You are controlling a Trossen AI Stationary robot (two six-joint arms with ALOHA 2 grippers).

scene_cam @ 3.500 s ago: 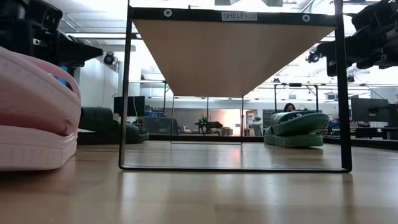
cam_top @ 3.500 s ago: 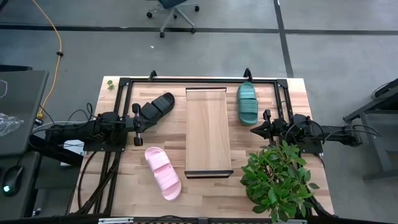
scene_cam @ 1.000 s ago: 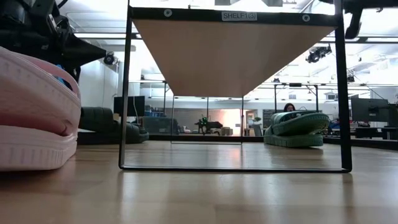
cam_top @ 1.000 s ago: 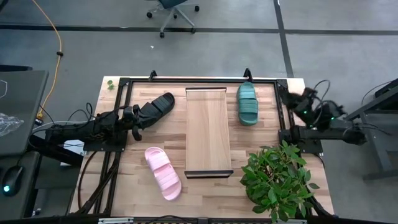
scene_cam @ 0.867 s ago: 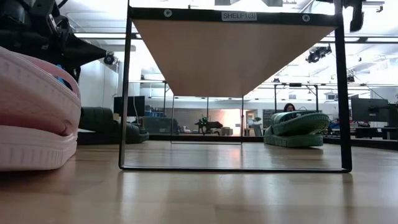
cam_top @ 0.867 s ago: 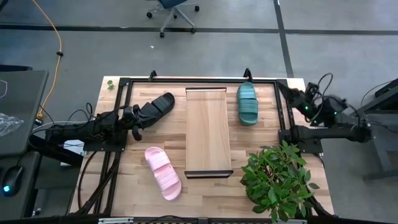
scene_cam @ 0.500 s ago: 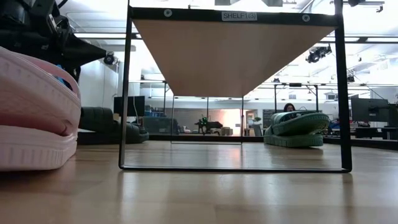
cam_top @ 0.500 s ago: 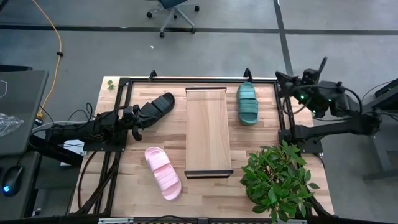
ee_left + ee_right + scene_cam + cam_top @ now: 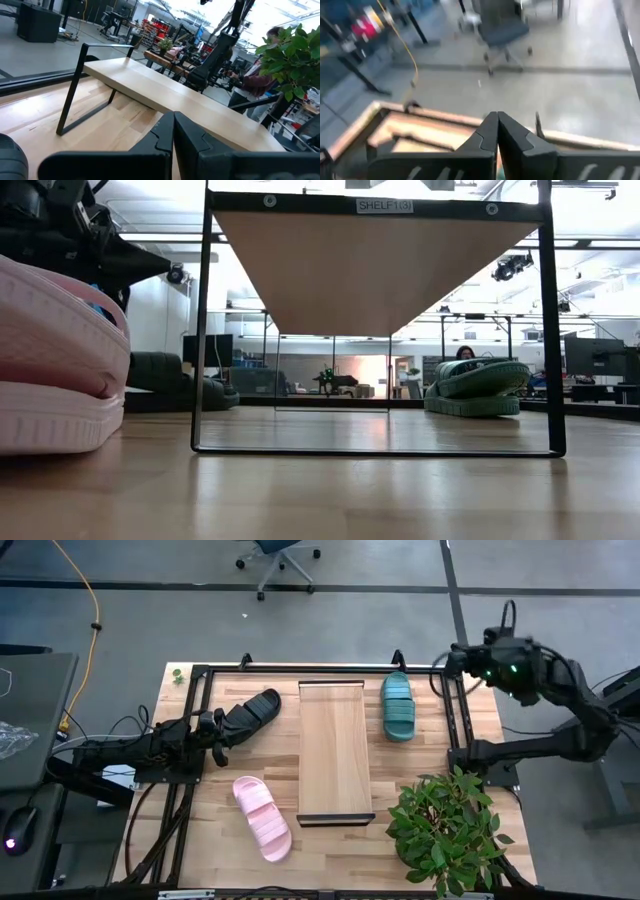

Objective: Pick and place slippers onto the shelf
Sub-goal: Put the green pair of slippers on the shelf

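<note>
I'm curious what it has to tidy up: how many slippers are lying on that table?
3. The black slipper lies left of the shelf, by the left arm; the pink slipper near the front left; the teal slipper right of the shelf. None seems hidden.

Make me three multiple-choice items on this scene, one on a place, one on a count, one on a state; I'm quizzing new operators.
1. Where is the teal slipper?
A. on the shelf
B. on the table beside the shelf, on the right arm's side
C. under the plant

2. How many slippers are on the table?
A. two
B. three
C. four

3. How is the right gripper?
A. shut, empty, raised at the table's far right corner
B. open over the pink slipper
C. shut on the black slipper

Answers: 1 B, it lies apart from the board. 2 B, teal, pink slipper, black slipper. 3 A, its fingers meet on nothing.
</note>
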